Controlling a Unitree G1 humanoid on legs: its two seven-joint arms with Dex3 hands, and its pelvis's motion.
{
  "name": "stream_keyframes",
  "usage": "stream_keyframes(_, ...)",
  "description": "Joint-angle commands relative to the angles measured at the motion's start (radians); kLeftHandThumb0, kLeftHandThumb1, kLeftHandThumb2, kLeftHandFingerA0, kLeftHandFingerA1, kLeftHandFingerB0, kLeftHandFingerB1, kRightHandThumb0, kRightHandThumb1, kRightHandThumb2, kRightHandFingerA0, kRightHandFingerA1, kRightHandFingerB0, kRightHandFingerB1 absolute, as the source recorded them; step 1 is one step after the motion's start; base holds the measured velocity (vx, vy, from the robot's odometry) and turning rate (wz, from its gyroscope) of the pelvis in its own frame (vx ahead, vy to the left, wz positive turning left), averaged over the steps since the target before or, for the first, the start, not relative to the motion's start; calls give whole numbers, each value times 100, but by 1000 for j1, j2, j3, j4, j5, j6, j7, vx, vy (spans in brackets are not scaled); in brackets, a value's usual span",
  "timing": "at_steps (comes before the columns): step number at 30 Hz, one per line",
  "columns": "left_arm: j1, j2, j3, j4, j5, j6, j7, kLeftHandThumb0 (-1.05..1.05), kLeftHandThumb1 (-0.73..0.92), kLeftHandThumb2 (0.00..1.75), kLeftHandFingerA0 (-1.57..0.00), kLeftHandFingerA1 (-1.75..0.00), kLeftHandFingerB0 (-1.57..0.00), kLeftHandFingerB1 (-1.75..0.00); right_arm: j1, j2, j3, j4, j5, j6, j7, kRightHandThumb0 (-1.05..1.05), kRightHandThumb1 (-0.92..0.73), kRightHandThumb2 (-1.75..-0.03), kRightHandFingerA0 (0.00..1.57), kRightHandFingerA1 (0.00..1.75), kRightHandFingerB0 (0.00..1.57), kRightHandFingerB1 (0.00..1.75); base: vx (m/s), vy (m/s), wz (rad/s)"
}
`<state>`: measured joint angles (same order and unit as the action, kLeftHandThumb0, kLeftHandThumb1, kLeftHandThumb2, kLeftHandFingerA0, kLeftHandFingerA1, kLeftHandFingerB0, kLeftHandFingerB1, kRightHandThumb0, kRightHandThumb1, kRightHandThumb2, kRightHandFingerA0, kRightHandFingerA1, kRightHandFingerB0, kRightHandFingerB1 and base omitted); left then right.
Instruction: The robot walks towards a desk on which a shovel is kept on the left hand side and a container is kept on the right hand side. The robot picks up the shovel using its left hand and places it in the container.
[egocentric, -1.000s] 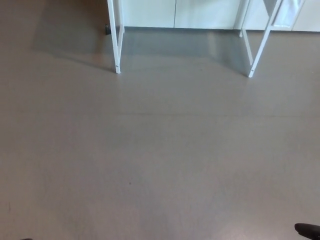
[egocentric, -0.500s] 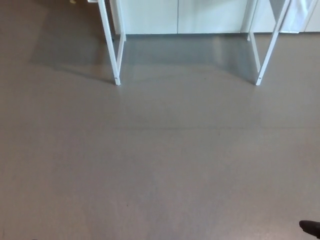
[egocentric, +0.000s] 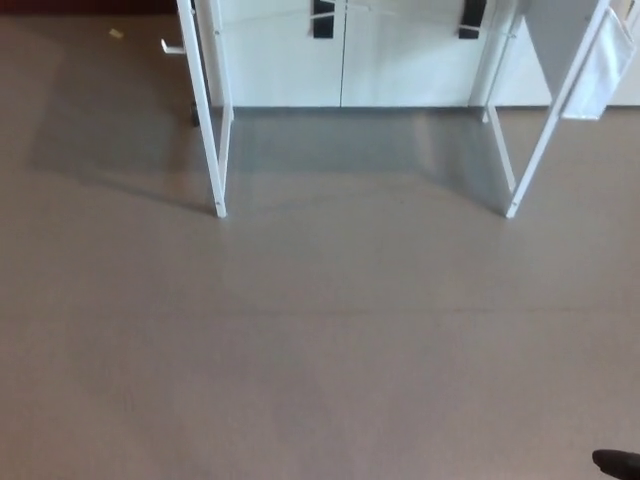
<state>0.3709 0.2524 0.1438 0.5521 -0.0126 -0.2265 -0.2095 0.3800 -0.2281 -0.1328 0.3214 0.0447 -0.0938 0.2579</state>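
White desk legs (egocentric: 210, 130) on grey floor (egocentric: 320, 340); dark right robot hand (egocentric: 617, 463) at frame corner, finger state indiscernible.

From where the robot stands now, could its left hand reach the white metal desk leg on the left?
Probably not yet: the white metal desk leg stands far across bare grey floor, and the left hand is not in view.

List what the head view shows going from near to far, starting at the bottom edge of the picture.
Dark tip at the bottom right corner, too little showing to identify → bare grey floor → feet of the two white desk legs → white cabinet doors behind.
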Motion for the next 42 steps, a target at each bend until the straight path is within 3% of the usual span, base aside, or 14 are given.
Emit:
stream_keyframes(1, 8, -14, -12, -25, 0, -28, 2, -32, 58, 58, -47, -38, -42, -35, 4, -4, -14, 7, 11, -16, -5, -31, -45, -65, 62, 54, 41, 46, 302, -102, 11)
stream_keyframes(10, 22, -71, -26, -107, -1, -11, 26, -31, 57, 57, -41, -37, -39, -34, 27, -3, -12, -1, 13, -36, 8, -26, -52, -55, 66, 50, 44, 41, 278, -149, 12)
stream_keyframes(11, 27, -77, -24, -119, -5, -8, 29, -31, 57, 57, -41, -37, -38, -34, 28, -3, -11, -1, 13, -36, 9, -34, -44, -67, 62, 57, 40, 48, 215, -20, -8)
stream_keyframes(12, 29, -81, -23, -126, -5, -3, 33, -31, 56, 58, -42, -37, -38, -34, 28, -1, -12, 0, 16, -35, 10, -26, -52, -55, 67, 51, 45, 42, 235, 17, -17)
stream_keyframes(15, 40, -95, -17, -131, -13, -7, 28, -36, 51, 67, -36, -43, -36, -41, 29, 1, -9, 8, 17, -37, 13, -26, -52, -55, 66, 50, 45, 42, 238, 75, -22)
stream_keyframes(17, 43, -91, -27, -124, 11, -21, 36, -30, 57, 57, -40, -37, -37, -34, 28, 2, -10, 7, 20, -33, 14, -26, -51, -55, 67, 51, 44, 42, 359, 171, -16)
stream_keyframes(18, 41, -90, -29, -107, 14, -27, 34, -37, 51, 68, -36, -43, -36, -41, 29, -1, -10, 9, 19, -42, 19, -37, -42, -68, 61, 58, 40, 50, 543, 272, 45)
stream_keyframes(25, 45, -59, -48, -32, 36, -55, 40, -30, 56, 57, -39, -37, -38, -34, 42, -3, -9, 36, 7, -76, 14, -36, -43, -67, 61, 56, 40, 49, 362, 176, -8)
stream_keyframes(26, 45, -54, -48, -22, 37, -57, 40, -39, 52, 68, -35, -42, -36, -40, 50, -1, -9, 27, 11, -71, 17, -36, -44, -67, 59, 56, 40, 49, 264, 36, 6)
stream_keyframes(31, 52, -51, -54, 1, 47, -93, 54, -38, 50, 68, -36, -42, -36, -41, 54, 2, -9, 21, 18, -68, 24, -34, -43, -67, 60, 58, 41, 50, 248, -74, 13)
stream_keyframes(32, 53, -50, -54, 2, 48, -94, 55, -37, 50, 67, -36, -42, -36, -41, 47, 1, -8, 30, 14, -70, 21, -27, -51, -55, 66, 52, 44, 43, 368, -198, 29)
stream_keyframes(33, 52, -51, -54, 8, 45, -99, 51, -37, 50, 67, -36, -42, -36, -41, 52, -2, -5, 26, 6, -74, 18, -36, -43, -68, 62, 58, 40, 50, 345, -355, -9)
stream_keyframes(39, 53, -47, -70, 6, 69, -95, 73, -31, 56, 57, -41, -36, -39, -34, 60, -1, -6, 20, 13, -74, 22, -35, -44, -67, 60, 56, 40, 49, 281, -173, 18)
stream_keyframes(42, 52, -41, -75, 15, 79, -116, 81, -38, 50, 68, -37, -42, -37, -41, 55, 1, -5, 22, 13, -74, 19, -34, -44, -67, 60, 57, 40, 49, 260, 5, -13)
